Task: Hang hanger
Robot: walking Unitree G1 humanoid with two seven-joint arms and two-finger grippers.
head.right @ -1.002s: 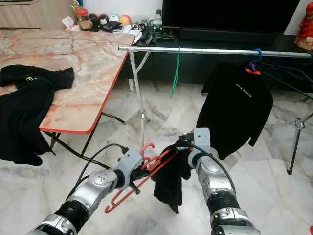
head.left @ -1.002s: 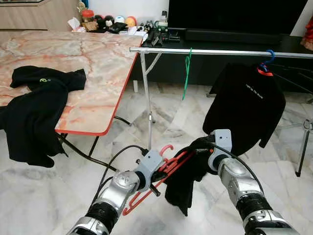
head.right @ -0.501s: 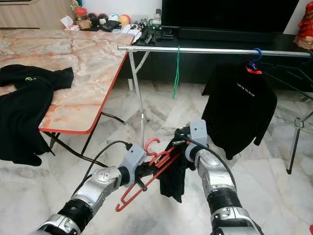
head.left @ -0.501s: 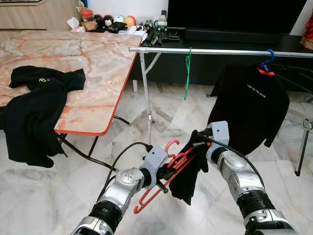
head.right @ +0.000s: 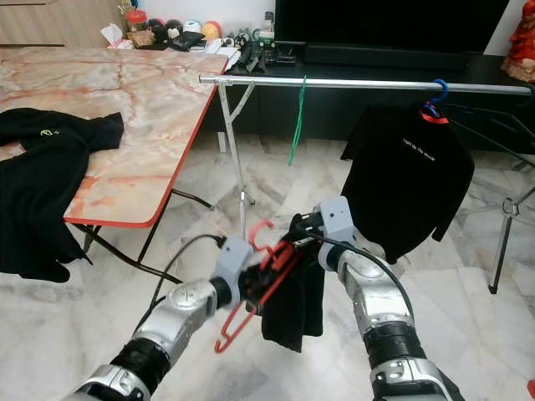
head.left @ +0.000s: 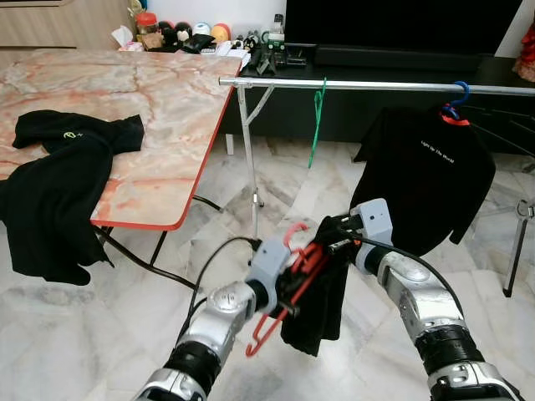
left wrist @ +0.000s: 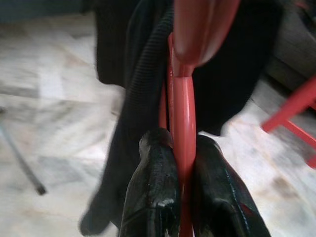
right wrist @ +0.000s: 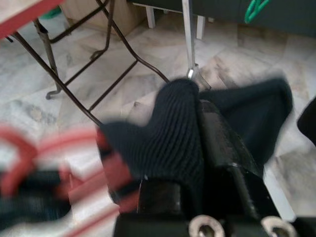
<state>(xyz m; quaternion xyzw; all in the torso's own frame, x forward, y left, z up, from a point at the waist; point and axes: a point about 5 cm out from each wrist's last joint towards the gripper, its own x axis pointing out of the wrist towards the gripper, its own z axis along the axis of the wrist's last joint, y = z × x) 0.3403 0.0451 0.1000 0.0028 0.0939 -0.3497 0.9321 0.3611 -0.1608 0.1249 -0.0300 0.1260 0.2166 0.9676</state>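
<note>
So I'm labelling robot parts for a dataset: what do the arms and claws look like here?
Both arms are silver metal with black ribbed joint bands. Each wrist carries a pale grey boxy housing. A black cable loops to the left claw and another runs along the right forearm to the right claw. The fingers are glossy black.

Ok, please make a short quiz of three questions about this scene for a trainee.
1. True or false: the left gripper is shut on the red hanger.
2. What does the right gripper pinch? A) green hanger B) black garment C) rail
3. What hangs on the rail beside the black shirt?

Key: 1 true. 2 B, the black garment. 3 a green hanger.
</note>
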